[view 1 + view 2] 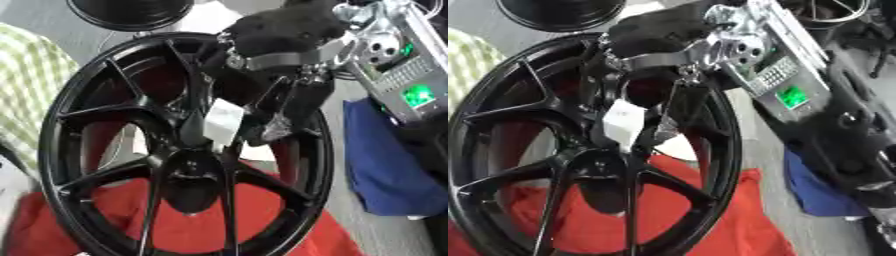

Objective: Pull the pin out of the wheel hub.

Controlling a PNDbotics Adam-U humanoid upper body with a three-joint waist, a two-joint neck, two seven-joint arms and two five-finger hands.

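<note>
Black right hand (262, 107) fingers curl round white pin (223, 122); wheel hub (188, 167) below.

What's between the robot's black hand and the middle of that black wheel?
A white pin is between the right hand and the black spoked wheel's hub, clearest in the left eye view.

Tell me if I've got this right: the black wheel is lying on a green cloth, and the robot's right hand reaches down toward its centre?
Not quite. The cloth under the black wheel is red, not green, as the left eye view shows plainly. The rest holds: the right hand reaches down toward the wheel's centre.
</note>
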